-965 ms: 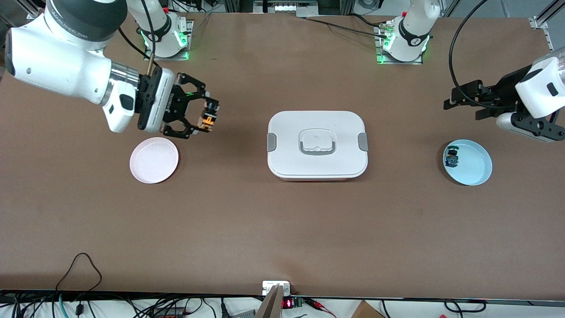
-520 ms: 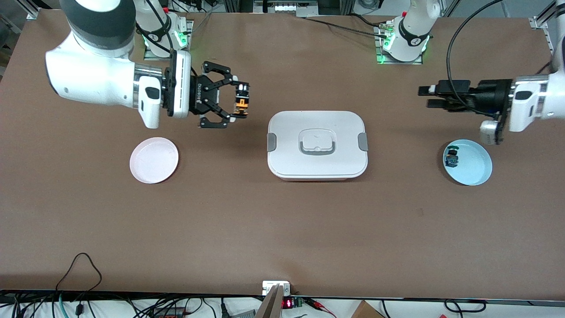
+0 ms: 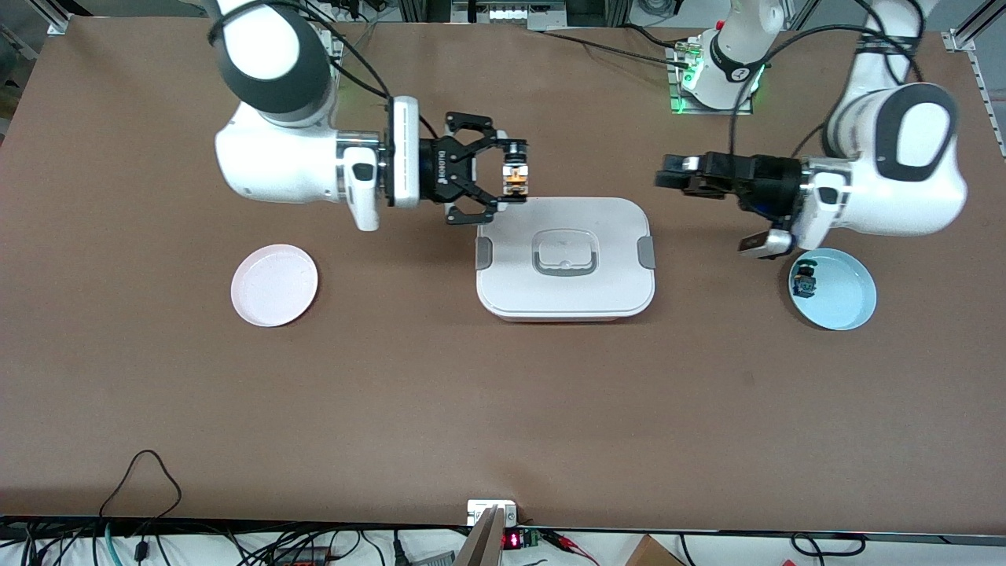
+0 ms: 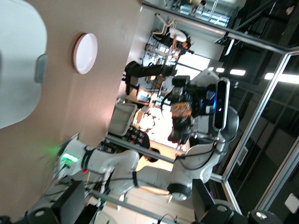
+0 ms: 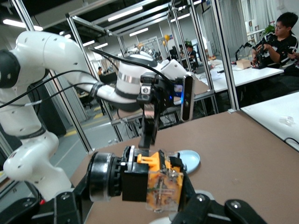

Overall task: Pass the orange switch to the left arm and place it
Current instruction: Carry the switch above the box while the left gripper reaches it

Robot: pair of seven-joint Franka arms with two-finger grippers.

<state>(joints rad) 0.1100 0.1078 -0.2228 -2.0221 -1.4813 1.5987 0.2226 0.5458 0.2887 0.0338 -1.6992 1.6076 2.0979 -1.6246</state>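
Note:
My right gripper [image 3: 512, 174] is shut on the orange switch [image 3: 515, 180] and holds it in the air over the box's edge on the side of the robots' bases. The right wrist view shows the switch [image 5: 159, 181] close up, gripped by its black collar and tan-orange body. The white lidded box [image 3: 564, 258] sits mid-table. My left gripper [image 3: 674, 174] is open and empty, held level in the air past the box's other end, pointing at the switch. The left wrist view shows the switch [image 4: 181, 112] straight ahead in the right gripper.
A pink plate [image 3: 274, 284] lies toward the right arm's end of the table. A blue plate [image 3: 845, 295] toward the left arm's end holds a green-blue capped switch [image 3: 805, 281]. Cables and gear line the table edge nearest the front camera.
My right gripper has carried the orange switch from near the pink plate to the box's edge. My left gripper has swung in from the blue plate's end toward the box.

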